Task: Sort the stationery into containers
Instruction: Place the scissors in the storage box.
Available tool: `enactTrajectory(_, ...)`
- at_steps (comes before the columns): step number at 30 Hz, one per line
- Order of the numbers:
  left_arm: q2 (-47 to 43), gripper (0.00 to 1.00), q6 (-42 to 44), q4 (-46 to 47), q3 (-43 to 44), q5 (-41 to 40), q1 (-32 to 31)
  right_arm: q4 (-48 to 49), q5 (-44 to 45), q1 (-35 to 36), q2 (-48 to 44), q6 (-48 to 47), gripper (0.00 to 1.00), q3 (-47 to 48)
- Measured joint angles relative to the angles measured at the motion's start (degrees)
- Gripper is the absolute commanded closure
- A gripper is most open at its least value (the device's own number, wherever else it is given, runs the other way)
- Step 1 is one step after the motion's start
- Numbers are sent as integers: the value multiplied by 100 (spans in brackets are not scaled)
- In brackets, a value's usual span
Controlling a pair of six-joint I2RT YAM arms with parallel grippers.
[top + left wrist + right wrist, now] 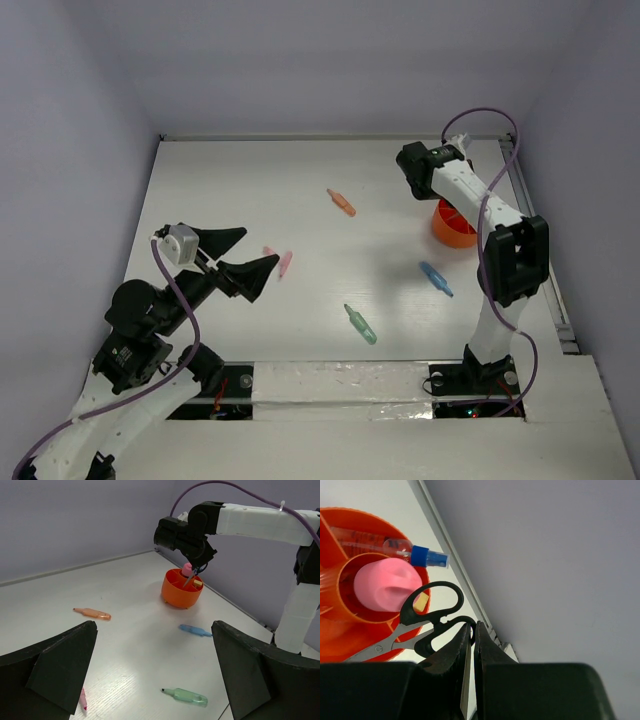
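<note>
Nearest the arm bases, and well to the left of the orange bowl (pixel 450 230), the left hand (pixel 261 246) hovers over the white desk (pixel 250 180) with its two fingers spread wide and nothing between them. A pink marker (pixel 285 264) lies just beside it, far left of the bowl. A green marker (pixel 361 324) lies on the near side of the bowl and off to its left. A blue marker (pixel 435 279) rests closer in, just on the bowl's near side but not touching it. An orange marker (pixel 341 203) lies left of the bowl, slightly beyond it. Over the bowl the right hand (pixel 472 630) is pressed closed on a black handle loop of the scissors (pixel 420 625), whose blades slant down toward the bowl. In the bowl's centre cup sits a pink eraser (pixel 387 585). A blue-capped bottle (pixel 395 545) lies in the outer ring, and a yellow eraser (pixel 421 601) shows beside the cup.
</note>
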Motion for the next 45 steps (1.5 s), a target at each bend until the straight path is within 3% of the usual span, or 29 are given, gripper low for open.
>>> enactTrajectory(28, 76, 1, 11, -63, 0, -107, -52, -66, 164, -184, 44, 997, 100, -627)
enactTrajectory(35, 105, 1, 11, -63, 0, -111, -52, -66, 160, -177, 44, 1165, 86, -627)
enactTrajectory(45, 111, 1, 11, -63, 0, -118, -52, -39, 52, -79, 28, 1003, 75, -638)
